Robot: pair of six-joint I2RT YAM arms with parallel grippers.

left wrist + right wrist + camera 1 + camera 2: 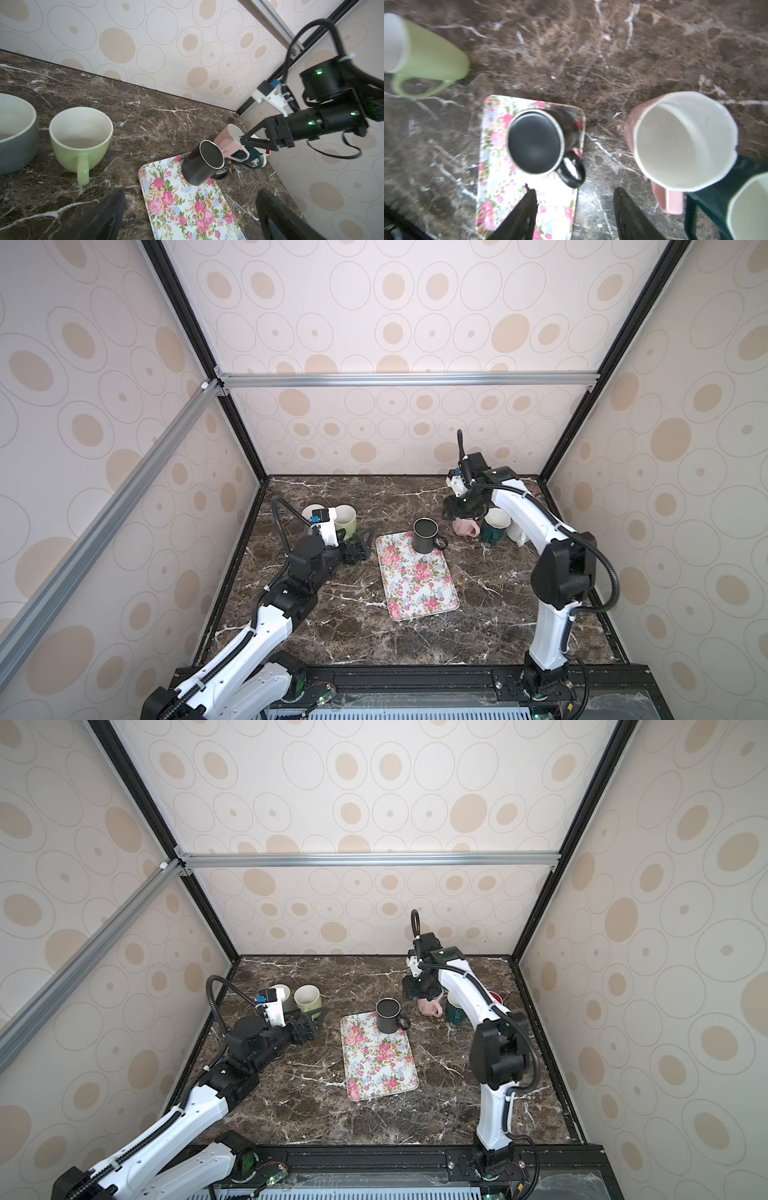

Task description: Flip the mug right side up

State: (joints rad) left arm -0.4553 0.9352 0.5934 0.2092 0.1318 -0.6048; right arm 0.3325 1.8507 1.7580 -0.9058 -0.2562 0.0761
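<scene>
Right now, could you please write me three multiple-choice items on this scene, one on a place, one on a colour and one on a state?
1. Where does the black mug stand?
A. On a far corner of the floral tray
B. Beside the tray, off it
C. Lifted in the air

2. What colour is the pink mug inside?
A. Red
B. White
C. Black

3. How does the pink mug stand?
A. Upside down
B. On its side
C. Upright, mouth up

Answers:
1 A: both top views show it standing on the tray's far corner.
2 B: the right wrist view looks straight into a white interior.
3 C: its open mouth faces up, with the handle at its side.
</scene>
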